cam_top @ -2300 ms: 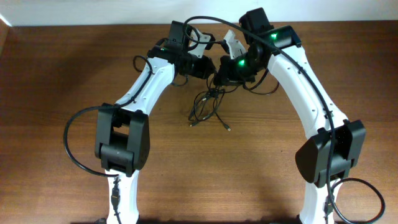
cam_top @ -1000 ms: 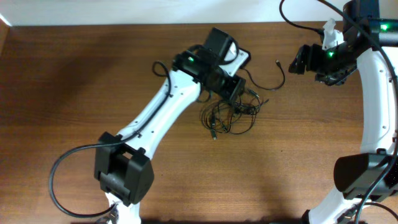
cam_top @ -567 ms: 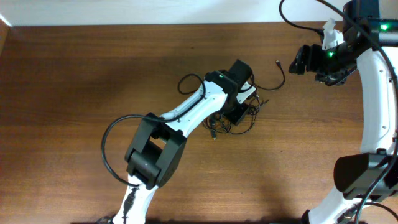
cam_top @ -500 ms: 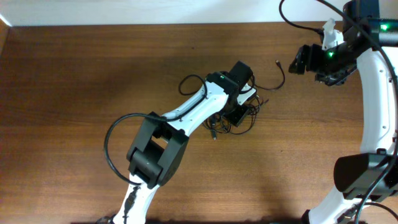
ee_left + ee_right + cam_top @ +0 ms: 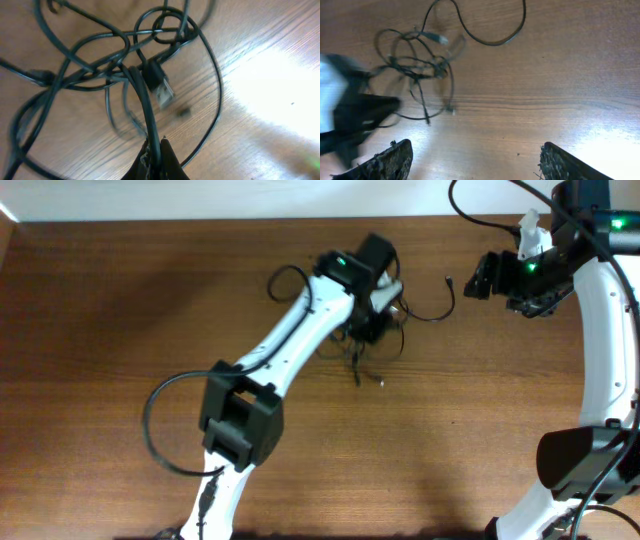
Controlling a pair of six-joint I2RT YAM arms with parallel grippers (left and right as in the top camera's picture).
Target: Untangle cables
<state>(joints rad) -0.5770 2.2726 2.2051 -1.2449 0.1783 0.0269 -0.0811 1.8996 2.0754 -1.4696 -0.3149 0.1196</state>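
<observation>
Several cables (image 5: pixel 142 100) bunched; left hand (image 5: pixel 157 159) seemingly pinches one.

The overhead view is bright, with even light on the brown table (image 5: pixel 120 330). In both wrist views a white glare shines on the wood at the right. The cables (image 5: pixel 145 75) look blurry up close. The left gripper (image 5: pixel 350 112) is blurred.
</observation>
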